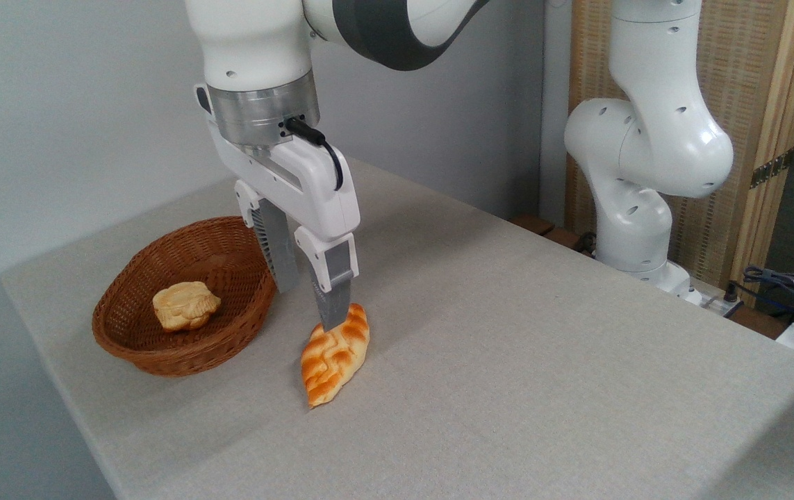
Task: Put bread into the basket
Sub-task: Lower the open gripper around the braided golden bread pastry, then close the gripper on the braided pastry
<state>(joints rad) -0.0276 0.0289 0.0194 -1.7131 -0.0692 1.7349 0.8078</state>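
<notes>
Grey cloth covers the desk point(522, 361), and the near half lies wide and bare out to its front edge. Just beyond that, the bread point(335, 354) lies flat on the cloth, outside the basket, one pointed end towards us. Above its far end the hand point(310, 305) points straight down, fingers spread with a clear gap; the nearer finger's tip point(334, 316) overlaps the loaf's far end, though whether it touches I cannot tell. Just left sits the basket point(160, 347), close to the desk's left edge, a pale bun point(185, 305) inside. Farther right, the arm's white base point(636, 201) stands past the desk's far edge.
</notes>
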